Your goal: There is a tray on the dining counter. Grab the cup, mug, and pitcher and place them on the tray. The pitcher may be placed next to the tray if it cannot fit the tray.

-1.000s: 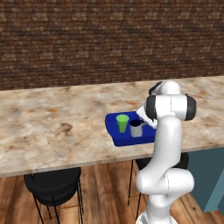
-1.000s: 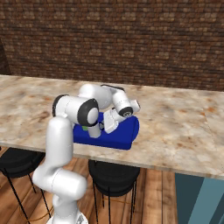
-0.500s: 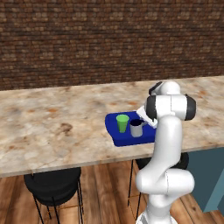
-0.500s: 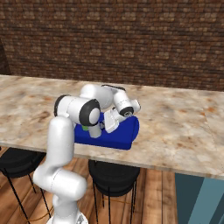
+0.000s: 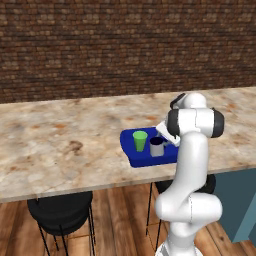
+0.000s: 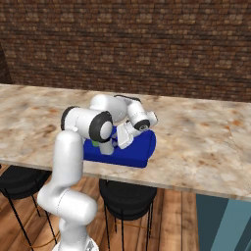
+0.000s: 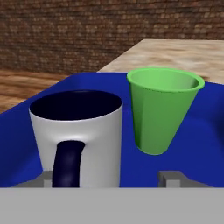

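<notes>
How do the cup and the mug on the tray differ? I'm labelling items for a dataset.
The cup is bright green, the mug light grey with a dark inside. The cup tapers toward its base; the mug is straight-sided. The mug has a dark navy handle; the cup has none. Both stand upright, side by side, on the blue tray.

Arm (image 5: 189,175): glossy white, built of rounded tubular segments with bulbous elbows, widening to a stout white base column. Joints: dark grey to black bands and round end caps between the white shells, one cap (image 6: 142,126) ringed in white. Finger tips (image 7: 171,178): small, square, grey.
</notes>
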